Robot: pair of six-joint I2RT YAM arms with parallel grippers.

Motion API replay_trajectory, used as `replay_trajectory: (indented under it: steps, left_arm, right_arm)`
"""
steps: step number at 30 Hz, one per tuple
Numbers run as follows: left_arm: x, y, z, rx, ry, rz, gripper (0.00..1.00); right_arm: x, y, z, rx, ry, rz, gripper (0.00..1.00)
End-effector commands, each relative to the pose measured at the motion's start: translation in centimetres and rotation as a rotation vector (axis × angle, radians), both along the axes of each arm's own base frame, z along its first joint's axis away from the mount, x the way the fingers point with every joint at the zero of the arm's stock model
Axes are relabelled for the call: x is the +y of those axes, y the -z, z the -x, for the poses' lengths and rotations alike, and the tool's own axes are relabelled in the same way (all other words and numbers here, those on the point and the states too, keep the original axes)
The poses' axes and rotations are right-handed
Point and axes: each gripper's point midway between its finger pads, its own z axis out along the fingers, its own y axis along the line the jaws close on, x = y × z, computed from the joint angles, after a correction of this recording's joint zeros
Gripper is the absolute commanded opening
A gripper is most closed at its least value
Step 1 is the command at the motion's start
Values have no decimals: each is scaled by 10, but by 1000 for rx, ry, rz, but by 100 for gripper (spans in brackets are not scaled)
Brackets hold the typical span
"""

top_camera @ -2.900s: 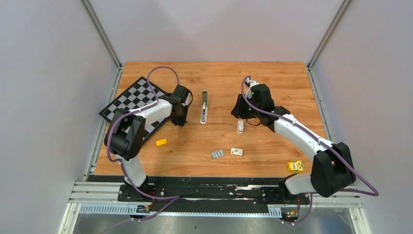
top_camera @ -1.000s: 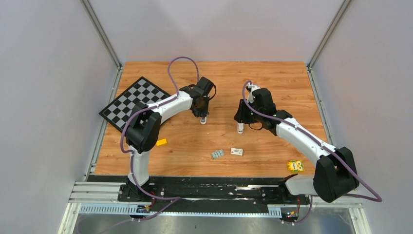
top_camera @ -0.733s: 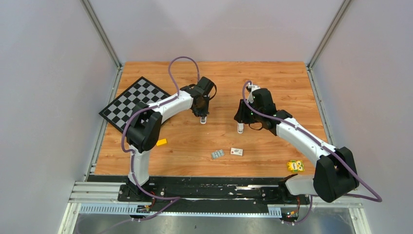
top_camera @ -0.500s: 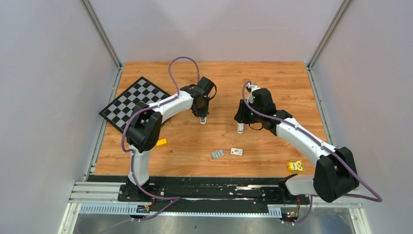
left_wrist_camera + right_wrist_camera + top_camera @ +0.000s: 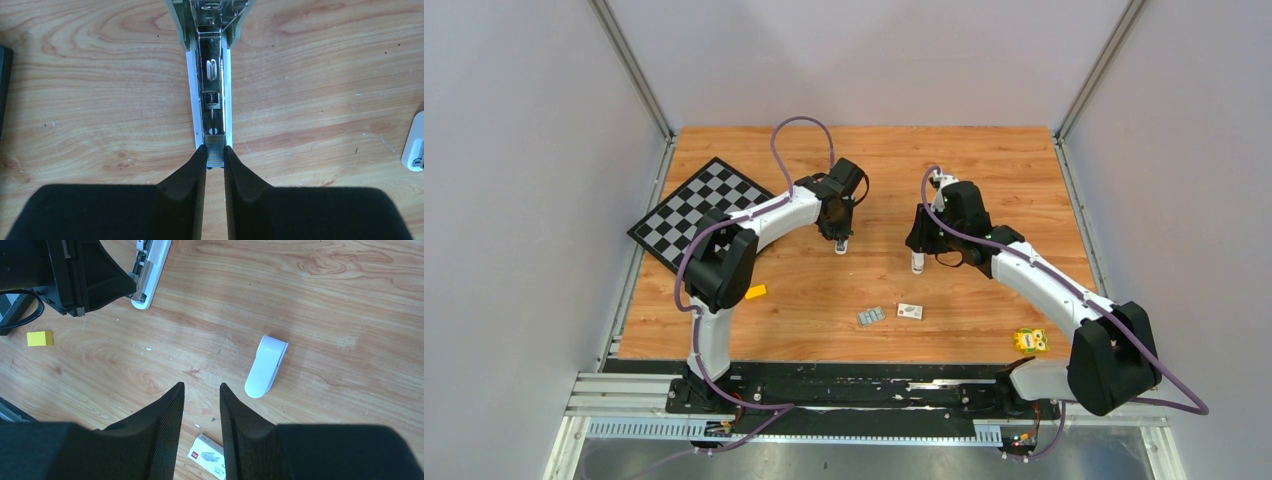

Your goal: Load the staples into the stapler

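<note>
The stapler (image 5: 212,60) lies open on the wood, its metal inner channel facing up. In the top view only its near tip (image 5: 841,247) shows under my left arm. My left gripper (image 5: 215,148) (image 5: 839,236) is shut on a short silvery strip of staples (image 5: 215,150), held at the near end of the channel between its side rails. More grey staples (image 5: 871,316) lie near the front, beside the tiny white box (image 5: 910,311) (image 5: 210,457). My right gripper (image 5: 201,386) (image 5: 920,245) hangs narrowly open and empty over the table, right of the stapler (image 5: 150,265).
A white rounded plastic piece (image 5: 266,366) (image 5: 917,263) lies just in front of my right gripper. A small yellow block (image 5: 755,291) (image 5: 40,338) sits front left. A checkerboard (image 5: 686,205) lies at the left edge, and a yellow-green packet (image 5: 1030,340) at the front right.
Since 2.9 s ago my left gripper has moved right, from beside the stapler to over its near end. In the last second nothing has visibly moved.
</note>
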Motion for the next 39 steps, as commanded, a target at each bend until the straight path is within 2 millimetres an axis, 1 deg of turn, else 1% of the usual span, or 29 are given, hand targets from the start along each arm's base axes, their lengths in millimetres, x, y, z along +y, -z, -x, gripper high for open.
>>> replay_trajectory:
  steps: [1, 5, 16, 22, 30, 32, 34, 37, 39]
  left_arm:
    - [0, 11, -2, 12, 15, -23, 18]
    - [-1, 13, -1, 16, 17, -25, 19]
    - [0, 10, -2, 12, 16, -26, 21]
    - [0, 9, -2, 11, 16, -24, 25]
    - [0, 7, -2, 8, 15, -21, 25]
    - [-1, 1, -2, -2, 14, -11, 25]
    - [-1, -10, -3, -28, 6, 11, 27]
    - [-5, -30, -10, -108, 7, 82, 34]
    - [-4, -33, -11, -136, 3, 103, 37]
  right_arm:
    - [-10, -2, 0, -8, 22, 19, 36]
    - [-10, -2, 0, -7, 22, 18, 36]
    - [-10, -2, 0, -8, 23, 19, 36]
    - [-10, -2, -1, -9, 25, 18, 36]
    - [-9, -3, -1, -11, 23, 14, 36]
    - [-9, -3, -2, -11, 25, 12, 36]
    - [-6, -6, -4, -10, 27, -1, 36]
    - [0, -12, -12, -13, 25, -24, 36]
    - [6, -13, -20, -17, 24, -35, 36]
